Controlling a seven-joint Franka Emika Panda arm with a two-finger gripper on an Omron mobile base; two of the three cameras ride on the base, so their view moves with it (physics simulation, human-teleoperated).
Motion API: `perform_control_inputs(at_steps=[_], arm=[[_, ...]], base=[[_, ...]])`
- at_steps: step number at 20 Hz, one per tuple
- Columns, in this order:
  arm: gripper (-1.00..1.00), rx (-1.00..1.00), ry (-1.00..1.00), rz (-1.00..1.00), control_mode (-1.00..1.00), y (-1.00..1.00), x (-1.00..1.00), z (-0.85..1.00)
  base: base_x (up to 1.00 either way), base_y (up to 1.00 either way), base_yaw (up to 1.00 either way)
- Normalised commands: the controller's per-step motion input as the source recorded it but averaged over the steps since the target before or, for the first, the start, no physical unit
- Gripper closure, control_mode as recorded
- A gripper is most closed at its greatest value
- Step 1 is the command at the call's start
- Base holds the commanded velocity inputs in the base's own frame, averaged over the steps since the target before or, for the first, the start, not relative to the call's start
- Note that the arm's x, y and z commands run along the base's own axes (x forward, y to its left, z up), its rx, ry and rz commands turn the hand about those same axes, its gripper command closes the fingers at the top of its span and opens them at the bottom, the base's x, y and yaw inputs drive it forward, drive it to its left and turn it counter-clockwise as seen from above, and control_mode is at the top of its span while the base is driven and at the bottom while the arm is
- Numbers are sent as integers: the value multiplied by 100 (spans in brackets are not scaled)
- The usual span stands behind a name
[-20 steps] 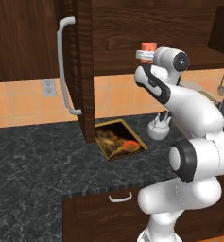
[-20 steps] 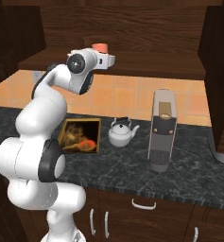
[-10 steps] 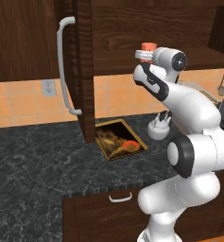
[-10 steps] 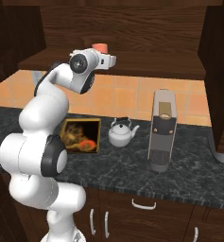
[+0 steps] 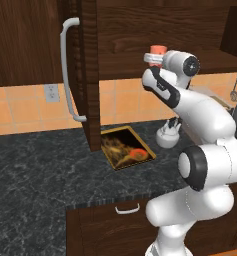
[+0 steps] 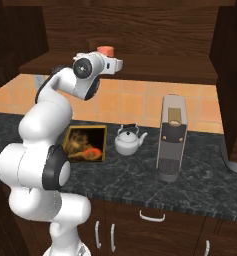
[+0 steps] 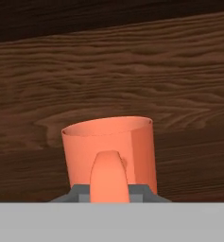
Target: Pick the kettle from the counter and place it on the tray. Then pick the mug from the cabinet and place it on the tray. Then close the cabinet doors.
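Jaws shut tight on the mug [image 7: 108,156], pinching its handle, up on the shelf inside the cabinet [image 6: 140,35]. Gripper [image 6: 115,62] reaching level into the cabinet, with the orange mug [image 6: 106,50] right at the jaws and its handle facing back between them. Brown wood wall just past the mug. Far below the jaws, the kettle [image 6: 127,140] sitting on the counter [image 6: 200,180], not on the tray [image 6: 85,143]. Tray lying flat just beside the kettle, below the jaws too, with nothing on it. Tall grey coffee machine [image 6: 172,145] standing on the other side of the kettle. One of the cabinet doors [image 5: 85,75] swung wide open, off to the side of the jaws.
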Motion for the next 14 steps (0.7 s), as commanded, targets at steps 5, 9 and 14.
perform_control_inputs(at_steps=[5,9,14], arm=[[100,6,0,0,-100,5,-46,-4],[100,11,0,0,-100,12,-67,-9],[100,5,0,-7,-100,54,-69,-3]], base=[[0,0,0],[0,0,0],[0,0,0]])
